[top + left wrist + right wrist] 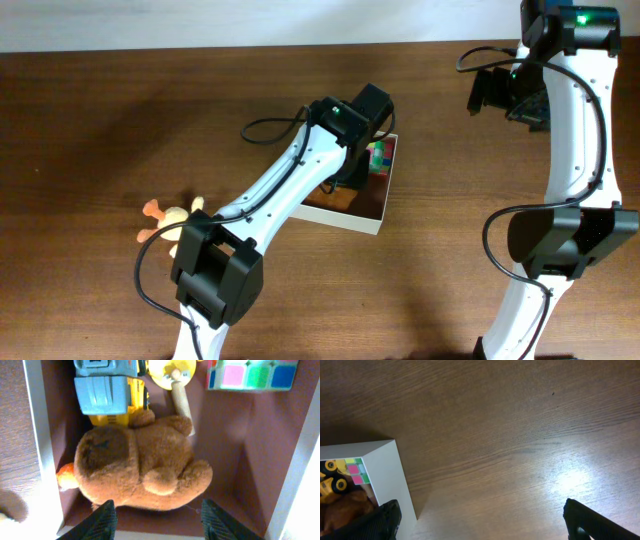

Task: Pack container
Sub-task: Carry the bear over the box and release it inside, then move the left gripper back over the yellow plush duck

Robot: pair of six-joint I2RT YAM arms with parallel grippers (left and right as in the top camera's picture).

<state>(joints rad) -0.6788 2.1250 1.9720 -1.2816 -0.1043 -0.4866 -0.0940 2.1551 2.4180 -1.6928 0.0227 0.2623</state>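
Claws: my left claw (158, 510) is about half open with nothing between its fingers. My right claw (480, 522) is spread wide and is also empty.
Below left claw: a brown teddy bear (140, 465) lies on its side, between and just beyond my black fingertips (107, 520). I cannot tell if they touch it.
Container look: the container (37, 435) is a square, shallow, open-top box with white outer walls and rim and a dull pinkish-brown inside.
Container contents: the bear fills the middle. A grey-blue and yellow toy truck (107, 392) lies against its head. Beside the truck is a yellow toy with a wooden handle (180, 397). A colour-tile cube (252, 374) sits in the far corner. Something small and orange (65, 477) is wedged between the bear and the wall.
Container place: it sits near the middle of the brown wooden table (100, 120), turned slightly askew, with my left arm reaching over it.
Below right claw: bare wood, with a white corner of the container at the left of my right wrist view.
Outside the container: a small orange and cream plush toy (165, 215) lies on the table to its left, well apart, beside my left arm's base.
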